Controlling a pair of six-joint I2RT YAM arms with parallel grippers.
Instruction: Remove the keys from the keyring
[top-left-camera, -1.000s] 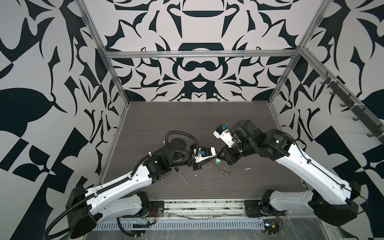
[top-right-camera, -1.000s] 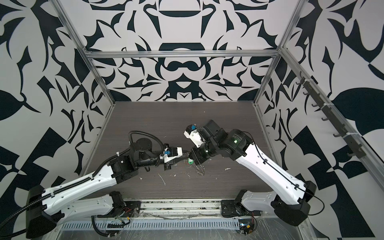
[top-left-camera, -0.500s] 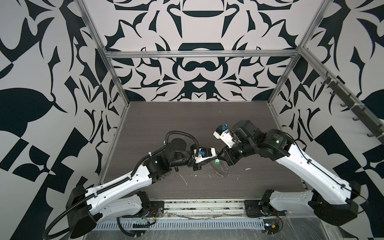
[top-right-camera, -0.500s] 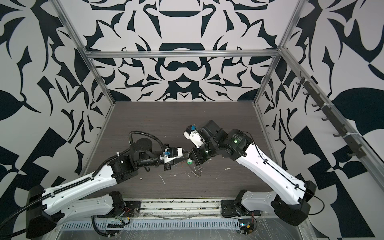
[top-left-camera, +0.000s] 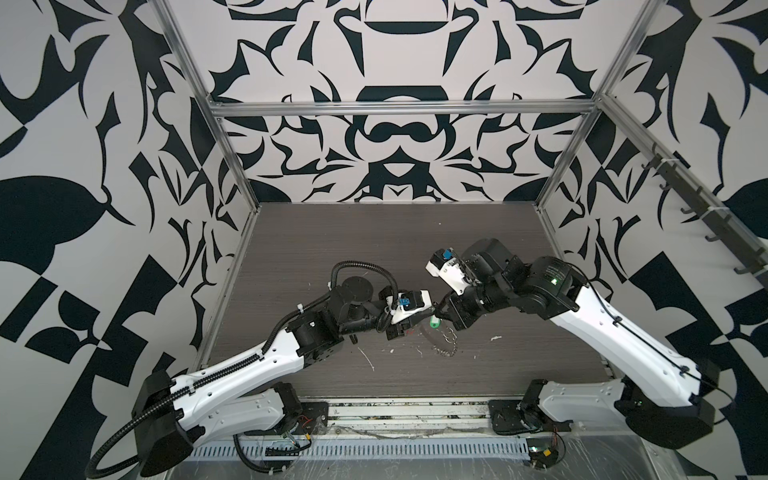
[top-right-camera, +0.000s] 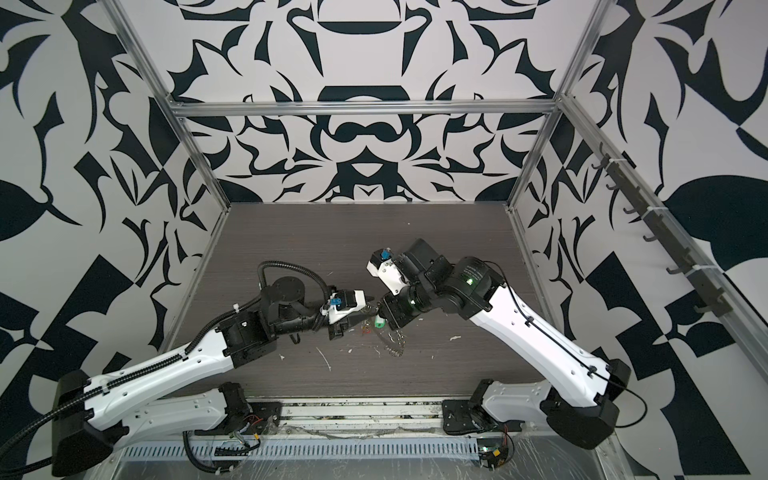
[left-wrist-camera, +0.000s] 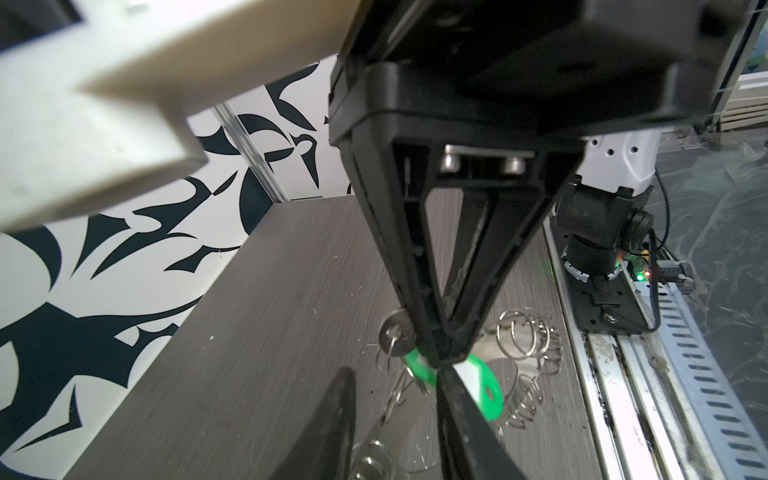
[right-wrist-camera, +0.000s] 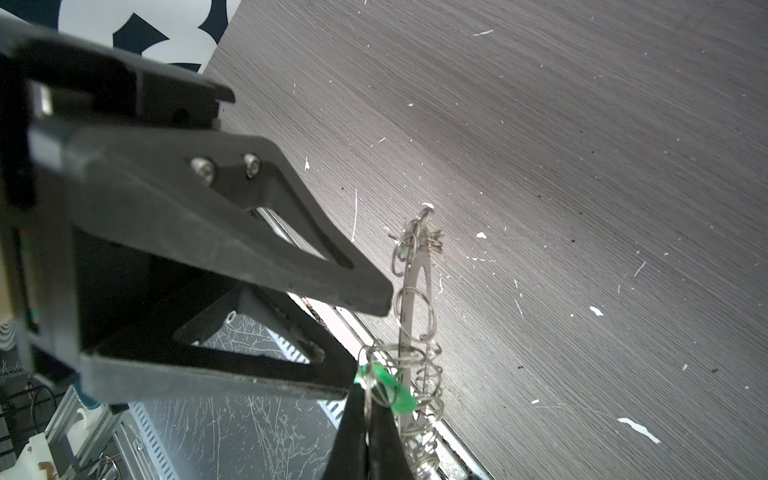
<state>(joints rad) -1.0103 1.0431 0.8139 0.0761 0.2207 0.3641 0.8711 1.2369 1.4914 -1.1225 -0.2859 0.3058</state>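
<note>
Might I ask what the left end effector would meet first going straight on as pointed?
Probably the green tag, beside the wire loop the right end effector pinches just ahead; depth is unclear, perhaps those tips first.

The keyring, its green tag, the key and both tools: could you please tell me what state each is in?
keyring: raised on edge, not lying flat.
green tag: on its wire loop, pinched by the right tool.
silver key: hanging on a loop, not removed.
right tool: shut on the green tag.
left tool: open, straddling the keyring.
</note>
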